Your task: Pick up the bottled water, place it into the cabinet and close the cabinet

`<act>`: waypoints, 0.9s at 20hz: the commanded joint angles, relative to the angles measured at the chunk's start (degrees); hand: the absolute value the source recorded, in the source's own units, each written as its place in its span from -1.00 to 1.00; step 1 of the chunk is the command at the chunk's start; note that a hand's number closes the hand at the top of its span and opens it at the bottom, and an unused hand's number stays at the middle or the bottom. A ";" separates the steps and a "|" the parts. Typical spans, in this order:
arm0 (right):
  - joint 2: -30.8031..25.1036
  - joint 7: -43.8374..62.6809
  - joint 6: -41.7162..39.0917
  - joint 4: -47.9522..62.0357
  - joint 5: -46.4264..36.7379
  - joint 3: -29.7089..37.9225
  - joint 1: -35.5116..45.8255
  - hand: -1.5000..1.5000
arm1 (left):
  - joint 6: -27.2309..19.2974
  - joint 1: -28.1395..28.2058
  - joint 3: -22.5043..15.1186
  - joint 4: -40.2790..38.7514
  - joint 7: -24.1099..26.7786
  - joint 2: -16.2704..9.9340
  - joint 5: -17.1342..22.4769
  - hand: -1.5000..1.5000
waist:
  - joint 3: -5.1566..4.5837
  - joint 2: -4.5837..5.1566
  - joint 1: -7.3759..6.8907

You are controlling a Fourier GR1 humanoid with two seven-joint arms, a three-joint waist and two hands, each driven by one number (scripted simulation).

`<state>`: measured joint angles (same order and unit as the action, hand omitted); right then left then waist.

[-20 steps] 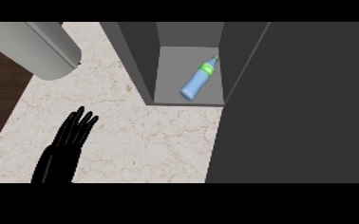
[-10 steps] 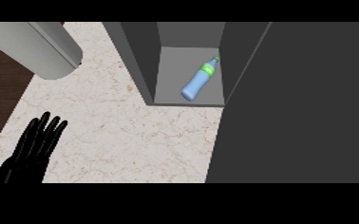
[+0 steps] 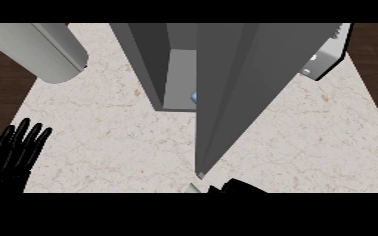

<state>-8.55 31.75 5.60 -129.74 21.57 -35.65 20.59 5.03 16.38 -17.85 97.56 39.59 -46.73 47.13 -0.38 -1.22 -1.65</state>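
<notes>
The grey cabinet (image 3: 151, 60) stands on the marble counter, and its door (image 3: 244, 90) is swung most of the way across the opening. Through the narrow gap left, only a small blue bit of the bottled water (image 3: 193, 96) shows, lying inside on the cabinet floor. My right hand (image 3: 238, 186) shows as a black shape at the view's lower edge, just below the door's near corner; how it touches the door is hidden. At the lower left edge my left hand (image 3: 22, 150) rests open, fingers up, away from the cabinet.
A large grey cylinder (image 3: 48, 50) lies at the back left of the counter (image 3: 111, 145). A pale bracket-like part (image 3: 325, 55) sticks out behind the door at the right. Dark floor borders the counter on both sides.
The cabinet door has swung from wide open at the right across the opening, hiding nearly all of the bottle. My right hand has come into view at the bottom. The left hand has moved to the left.
</notes>
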 commanded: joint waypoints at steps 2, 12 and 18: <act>8.21 2.85 13.71 7.35 -11.75 -10.35 12.01 1.00 | 0.04 1.46 2.69 4.35 -2.39 -2.65 2.52 -1.00 | 0.13 0.30 -0.26; 8.52 -7.15 32.09 29.72 6.29 -5.29 33.33 1.00 | 0.83 3.79 7.95 10.27 -5.88 -5.65 6.04 -1.00 | 0.34 1.45 -1.61; 8.54 -5.69 14.59 35.04 17.73 -2.02 37.39 1.00 | 1.20 6.89 9.13 10.80 -4.99 -4.40 4.13 -1.00 | 0.37 1.56 -0.64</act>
<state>-0.13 24.84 28.28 -98.08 32.58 -39.69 54.82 6.21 23.24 -9.65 107.91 35.66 -51.07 51.08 -0.03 0.16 -2.76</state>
